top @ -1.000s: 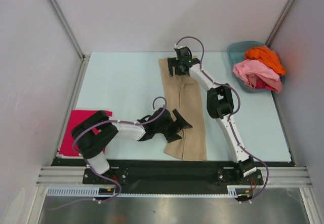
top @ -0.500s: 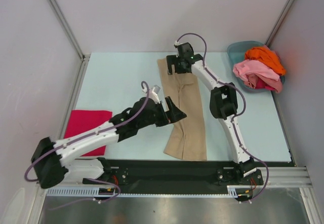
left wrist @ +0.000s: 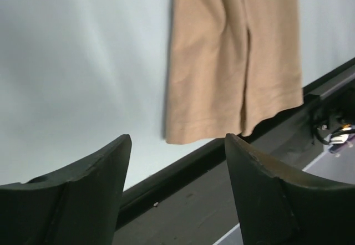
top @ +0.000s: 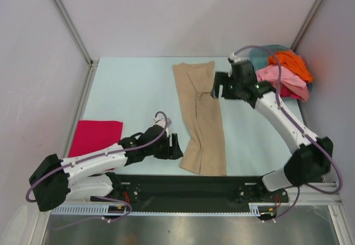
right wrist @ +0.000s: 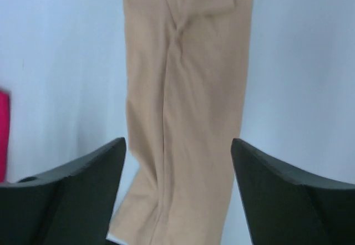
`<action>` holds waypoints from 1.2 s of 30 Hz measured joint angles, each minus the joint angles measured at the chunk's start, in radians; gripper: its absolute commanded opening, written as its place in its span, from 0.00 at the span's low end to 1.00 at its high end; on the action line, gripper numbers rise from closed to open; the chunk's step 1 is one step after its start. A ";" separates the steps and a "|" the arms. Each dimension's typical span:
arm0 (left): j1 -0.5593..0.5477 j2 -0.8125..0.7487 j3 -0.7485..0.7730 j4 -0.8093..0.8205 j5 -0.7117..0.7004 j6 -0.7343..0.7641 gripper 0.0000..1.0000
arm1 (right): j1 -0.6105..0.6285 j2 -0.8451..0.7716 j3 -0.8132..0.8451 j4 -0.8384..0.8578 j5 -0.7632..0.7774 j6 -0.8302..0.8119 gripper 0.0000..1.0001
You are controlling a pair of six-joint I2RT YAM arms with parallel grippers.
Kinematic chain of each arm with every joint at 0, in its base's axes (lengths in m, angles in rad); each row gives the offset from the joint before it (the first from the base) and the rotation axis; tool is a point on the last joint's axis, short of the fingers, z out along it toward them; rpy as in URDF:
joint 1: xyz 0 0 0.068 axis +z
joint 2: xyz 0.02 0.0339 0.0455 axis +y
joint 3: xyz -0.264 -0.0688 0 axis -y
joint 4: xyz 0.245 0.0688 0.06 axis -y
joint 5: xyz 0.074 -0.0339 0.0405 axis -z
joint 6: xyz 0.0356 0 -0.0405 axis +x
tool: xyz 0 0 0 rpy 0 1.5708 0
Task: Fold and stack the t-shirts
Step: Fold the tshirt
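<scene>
A tan t-shirt (top: 202, 117) lies folded into a long strip down the middle of the table; it also shows in the left wrist view (left wrist: 233, 62) and the right wrist view (right wrist: 186, 106). A folded magenta-red t-shirt (top: 94, 137) lies at the near left. Pink (top: 277, 78) and orange (top: 291, 62) t-shirts are heaped in the basin. My left gripper (top: 176, 146) is open and empty, low beside the strip's near left corner. My right gripper (top: 217, 87) is open and empty, just right of the strip's far part.
A teal plastic basin (top: 259, 56) stands at the back right corner. A black rail (top: 183, 185) runs along the table's near edge. Grey walls close the left, back and right sides.
Both grippers have let go of the tan shirt. The left arm drew back toward the near edge. The right arm swung right, off the shirt's far end.
</scene>
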 measured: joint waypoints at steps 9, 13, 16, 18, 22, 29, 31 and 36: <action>0.028 0.176 0.000 0.067 0.096 0.083 0.56 | -0.011 -0.453 -0.707 -0.053 -0.174 0.130 0.56; 0.030 0.272 0.013 0.089 0.150 0.103 0.58 | 0.009 -0.619 -0.809 -0.121 -0.193 0.199 0.55; 0.031 0.329 0.039 0.120 0.195 0.111 0.58 | 0.031 -0.676 -0.814 -0.126 -0.195 0.257 0.55; 0.031 0.366 0.059 0.149 0.221 0.116 0.58 | 0.042 -0.690 -0.844 -0.111 -0.196 0.299 0.51; 0.031 0.388 0.058 0.195 0.253 0.113 0.52 | 0.052 -0.686 -0.969 -0.084 -0.199 0.365 0.47; 0.035 0.394 0.001 0.267 0.299 0.087 0.30 | 0.074 -0.723 -1.067 -0.082 -0.198 0.422 0.47; 0.036 0.387 -0.018 0.290 0.313 0.077 0.30 | 0.076 -0.728 -1.073 -0.050 -0.207 0.425 0.47; 0.036 0.351 -0.059 0.304 0.319 0.051 0.20 | 0.078 -0.705 -1.114 0.001 -0.230 0.425 0.47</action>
